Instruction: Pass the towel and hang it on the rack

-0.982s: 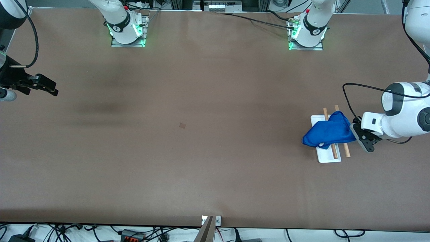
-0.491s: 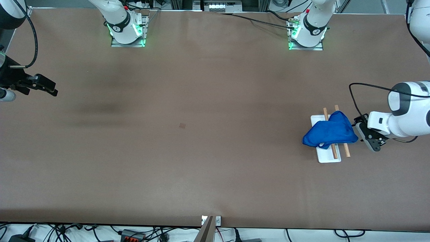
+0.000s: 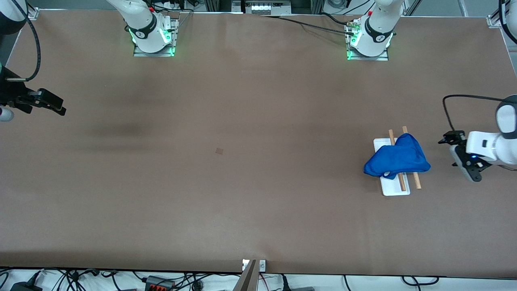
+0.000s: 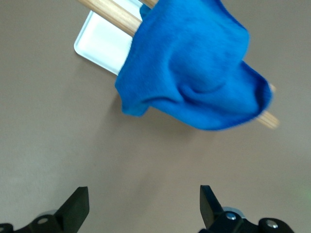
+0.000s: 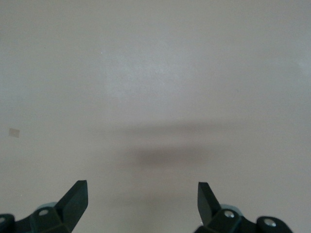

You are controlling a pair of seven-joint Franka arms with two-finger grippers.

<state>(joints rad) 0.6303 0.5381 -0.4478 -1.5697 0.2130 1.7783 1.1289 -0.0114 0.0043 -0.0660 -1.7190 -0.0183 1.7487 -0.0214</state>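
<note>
The royal-blue towel point(image 3: 398, 161) lies bunched over the two wooden rods point(image 3: 416, 181) of the rack, whose white base point(image 3: 395, 188) shows under it. In the left wrist view the towel point(image 4: 194, 73) hangs over a rod point(image 4: 109, 12) above the white base point(image 4: 99, 41). My left gripper point(image 3: 460, 161) is open and empty, clear of the towel, over the table between the rack and the left arm's end; its own view shows the gripper point(image 4: 144, 204) with bare table between the fingers. My right gripper point(image 3: 59, 108) waits open and empty at the right arm's end, with only bare table under the gripper point(image 5: 142, 201).
A small brown square patch point(image 3: 219, 151) marks the table near the middle and also shows as a pale patch point(image 5: 14, 132) in the right wrist view. The two arm bases point(image 3: 152, 38) stand along the table edge farthest from the front camera.
My left gripper has opened, let go of the towel and drawn back from the rack toward the left arm's end. The towel stays draped on the rods. The right arm has barely moved.
</note>
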